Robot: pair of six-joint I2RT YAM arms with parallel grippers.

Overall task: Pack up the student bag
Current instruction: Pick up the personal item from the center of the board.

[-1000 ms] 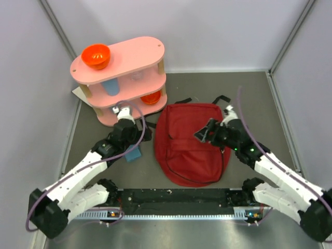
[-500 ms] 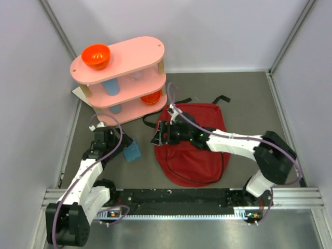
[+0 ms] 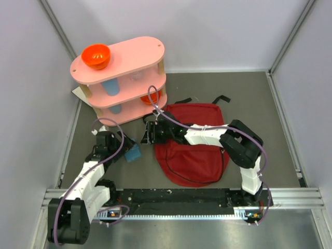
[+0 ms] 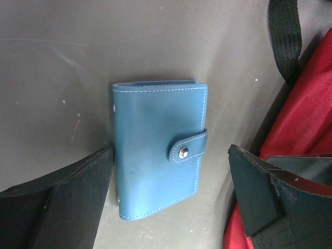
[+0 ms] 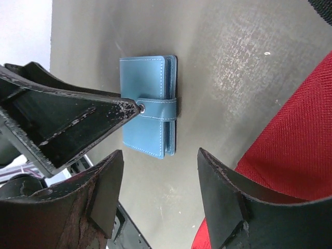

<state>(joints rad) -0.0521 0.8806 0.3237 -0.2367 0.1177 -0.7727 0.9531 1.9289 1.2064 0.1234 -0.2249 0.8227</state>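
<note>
The student bag [image 3: 192, 142], a dark red backpack, lies flat in the middle of the table, with its edge also in the left wrist view [image 4: 306, 119] and the right wrist view [image 5: 295, 150]. A blue snap wallet [image 3: 134, 153] lies on the table just left of it. My left gripper [image 3: 126, 147] is open and low, its fingers either side of the wallet [image 4: 158, 150] without gripping it. My right arm reaches across the bag; its gripper [image 3: 147, 135] hangs open and empty over bare table between wallet [image 5: 150, 106] and bag.
A pink three-tier shelf [image 3: 122, 78] stands at the back left with an orange bowl [image 3: 96, 56] on top, a blue cup [image 3: 110, 87] and another orange item [image 3: 151, 97] below. Black straps [image 3: 223, 98] trail behind the bag. White walls close in both sides.
My right arm has swung from the right side across the bag to its left edge, jaws narrowing somewhat. My left arm pulled back from the shelf and dropped over the wallet.
</note>
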